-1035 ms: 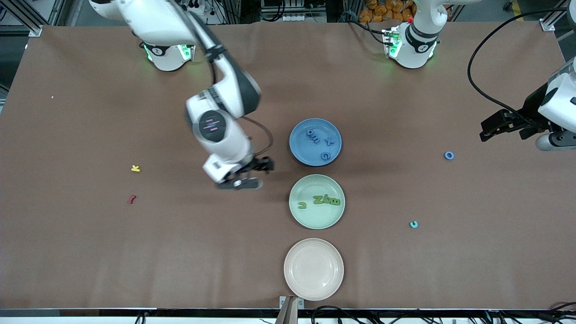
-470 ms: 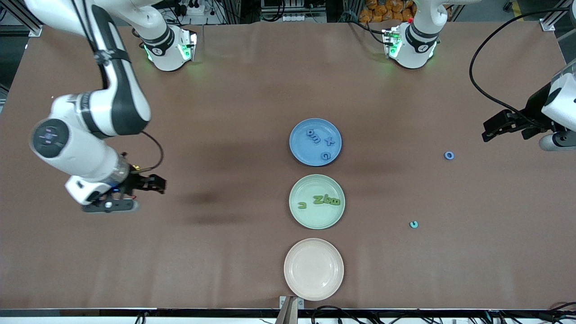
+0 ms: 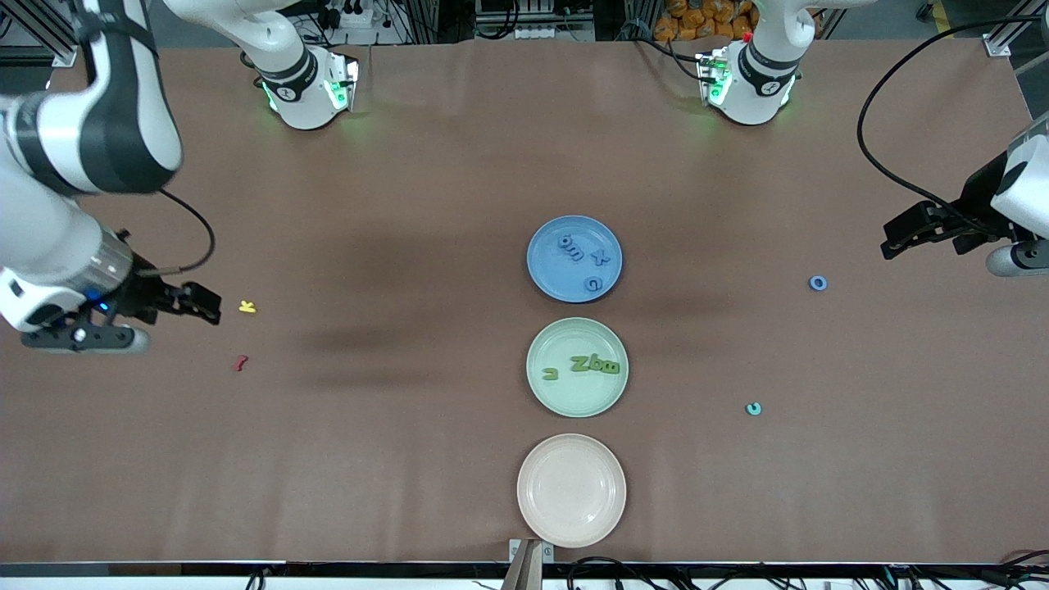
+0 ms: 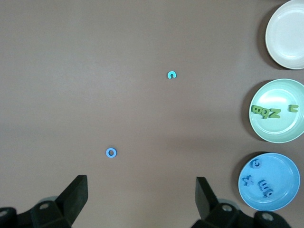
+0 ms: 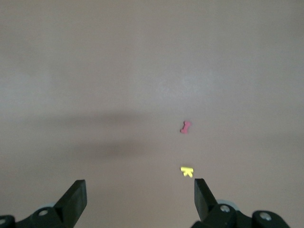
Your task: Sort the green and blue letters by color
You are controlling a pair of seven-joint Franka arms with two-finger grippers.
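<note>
Beside the yellow letter (image 3: 247, 307) and red squiggle (image 3: 240, 362), right gripper (image 3: 201, 304) hangs jaws released, like the left gripper (image 3: 897, 232).

A brown paper-like cover (image 3: 459, 459) spreads over the whole table. Three round plates stand in a row along its middle: a pale green plate (image 3: 549, 348) serves as the landmark, with a medium blue plate (image 3: 547, 274) just beside it, farther from the front camera, and a cream-pink plate (image 3: 571, 490) just beside it on the nearer side (its dish bare). Well apart from the green plate, toward the right arm's end of the table, lie a tiny yellow letter (image 3: 247, 307) and a tiny red squiggle piece (image 3: 240, 362), the red one nearer the camera. Toward the left arm's end, nearer the camera than the green plate's middle, lies a tiny turquoise curled piece (image 3: 753, 408).
</note>
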